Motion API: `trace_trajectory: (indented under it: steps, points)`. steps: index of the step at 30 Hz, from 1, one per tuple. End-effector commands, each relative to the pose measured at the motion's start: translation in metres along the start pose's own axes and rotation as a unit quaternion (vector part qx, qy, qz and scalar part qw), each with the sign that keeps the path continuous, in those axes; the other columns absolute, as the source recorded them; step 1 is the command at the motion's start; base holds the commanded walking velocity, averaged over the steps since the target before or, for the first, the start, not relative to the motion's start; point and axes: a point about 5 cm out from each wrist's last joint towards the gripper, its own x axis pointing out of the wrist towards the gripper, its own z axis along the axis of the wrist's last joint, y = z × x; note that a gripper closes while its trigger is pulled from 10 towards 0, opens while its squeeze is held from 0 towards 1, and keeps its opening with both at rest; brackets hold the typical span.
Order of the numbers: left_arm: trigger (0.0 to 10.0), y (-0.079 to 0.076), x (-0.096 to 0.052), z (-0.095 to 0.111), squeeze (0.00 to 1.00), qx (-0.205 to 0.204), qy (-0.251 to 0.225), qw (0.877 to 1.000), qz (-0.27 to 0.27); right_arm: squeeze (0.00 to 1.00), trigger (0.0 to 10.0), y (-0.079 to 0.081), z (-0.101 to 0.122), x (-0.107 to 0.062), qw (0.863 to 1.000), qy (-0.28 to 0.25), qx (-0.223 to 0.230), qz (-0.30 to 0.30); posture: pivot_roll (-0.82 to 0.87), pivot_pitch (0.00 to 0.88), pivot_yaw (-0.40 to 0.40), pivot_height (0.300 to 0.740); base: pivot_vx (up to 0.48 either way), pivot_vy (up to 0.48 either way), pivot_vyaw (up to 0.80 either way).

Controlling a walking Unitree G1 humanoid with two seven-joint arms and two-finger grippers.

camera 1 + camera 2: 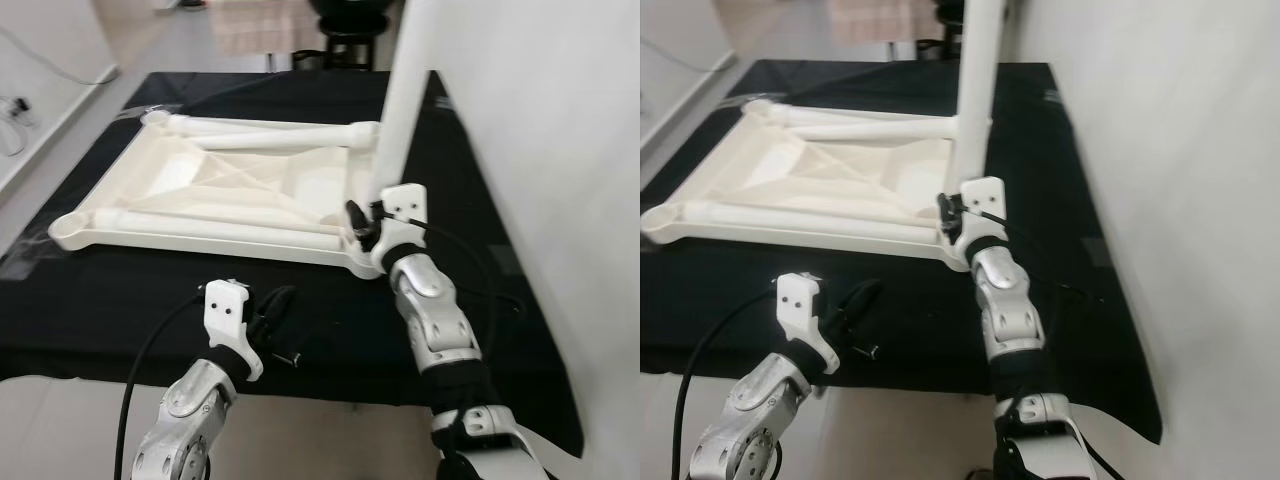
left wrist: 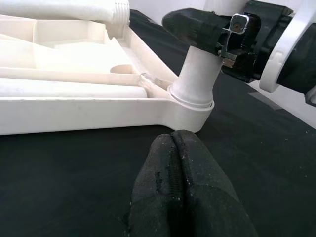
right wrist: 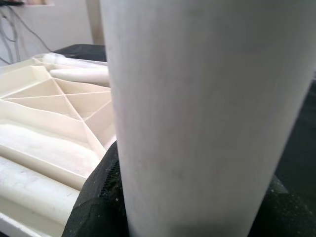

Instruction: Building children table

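We hold one upright leg point(image 1: 400, 110) in the tabletop's point(image 1: 215, 185) near socket, right pincer point(image 1: 368, 228) gripping it; left pincer point(image 1: 275, 322) closed, empty; other legs point(image 1: 265, 135) lie loose on it.

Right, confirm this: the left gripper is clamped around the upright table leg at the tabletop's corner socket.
Wrong arm. The right gripper is clamped around the upright table leg at the tabletop corner socket, as the left eye view shows; the left gripper hovers shut above the black cloth.

open black cloth point(image 1: 150, 300) lies before the upturned tabletop point(image 1: 200, 190) — left tool point(image 1: 278, 325) hovers there, fingers together | right tool point(image 1: 365, 225) clamps the upright leg point(image 1: 400, 110) at the near right corner, blocking it | three loose legs point(image 1: 280, 135) lie inside the tabletop | wall point(image 1: 540, 150) crowds the right — narrow strip only
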Motion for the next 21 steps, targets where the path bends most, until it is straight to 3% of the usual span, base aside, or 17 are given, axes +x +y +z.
trace_trajectory:
  steps: [1,3,4,6,7,10,12,13,15,16,18,21]
  points:
    - [10.0,0.002,-0.002,-0.004,0.00,0.002,0.012,1.000,0.009,0.00,10.0,0.000,-0.030,-0.003,0.997,0.071,-0.006,0.015,0.03,0.154,-0.003,0.740,0.000,0.000,0.00]
    - [10.0,0.003,-0.002,-0.004,0.00,0.002,0.011,1.000,0.009,0.00,10.0,-0.001,-0.030,-0.002,0.997,0.070,-0.007,0.021,0.03,0.154,-0.003,0.740,0.000,0.000,0.00]
    - [10.0,0.003,-0.002,-0.004,0.00,0.001,0.011,1.000,0.009,1.00,10.0,-0.002,-0.026,0.001,0.997,0.057,0.007,0.043,0.03,0.153,-0.003,0.740,0.000,0.000,0.00]
    - [10.0,0.003,-0.002,-0.004,0.00,0.001,0.011,1.000,0.009,1.00,10.0,-0.002,-0.023,0.002,0.997,0.046,0.018,0.059,0.03,0.153,-0.003,0.740,0.000,0.000,0.00]
    - [10.0,0.003,-0.002,-0.004,0.00,-0.001,0.012,1.000,0.007,1.00,10.0,0.000,-0.004,0.007,0.989,0.008,0.029,0.143,0.03,0.152,-0.003,0.740,0.000,0.000,0.00]
    - [10.0,0.003,-0.002,-0.004,0.00,-0.001,0.012,1.000,0.007,1.00,10.0,0.002,0.002,0.008,0.984,-0.002,0.030,0.176,0.03,0.152,-0.003,0.740,0.000,0.000,0.00]
    - [10.0,0.004,-0.001,-0.003,0.00,-0.001,0.012,1.000,0.006,0.00,10.0,-0.002,0.013,0.008,0.972,-0.006,0.019,0.234,0.05,0.141,-0.005,0.740,0.000,0.000,0.00]
    - [10.0,0.004,-0.001,-0.003,0.00,-0.001,0.012,1.000,0.006,0.00,10.0,-0.002,0.013,0.008,0.972,-0.006,0.019,0.234,0.05,0.141,-0.005,0.740,0.000,0.000,0.00]
    - [10.0,0.004,-0.001,-0.003,0.00,-0.001,0.012,1.000,0.006,0.00,10.0,-0.007,0.018,0.009,0.948,0.003,-0.010,0.317,0.06,0.139,-0.009,0.740,0.000,0.000,0.00]
    - [10.0,0.004,-0.001,-0.003,0.00,-0.001,0.012,1.000,0.006,0.00,10.0,-0.007,0.018,0.009,0.948,0.003,-0.010,0.317,0.06,0.139,-0.009,0.740,0.000,0.000,0.00]
    - [10.0,0.004,-0.001,-0.003,0.00,0.000,0.011,1.000,0.007,0.00,10.0,-0.009,0.019,0.009,0.926,0.013,-0.021,0.377,0.07,0.139,-0.012,0.740,0.000,0.000,0.00]
    - [10.0,0.004,-0.001,-0.003,0.00,0.001,0.011,1.000,0.008,0.00,10.0,-0.009,0.019,0.010,0.919,0.020,-0.021,0.393,0.08,0.139,-0.014,0.740,0.000,0.000,0.00]
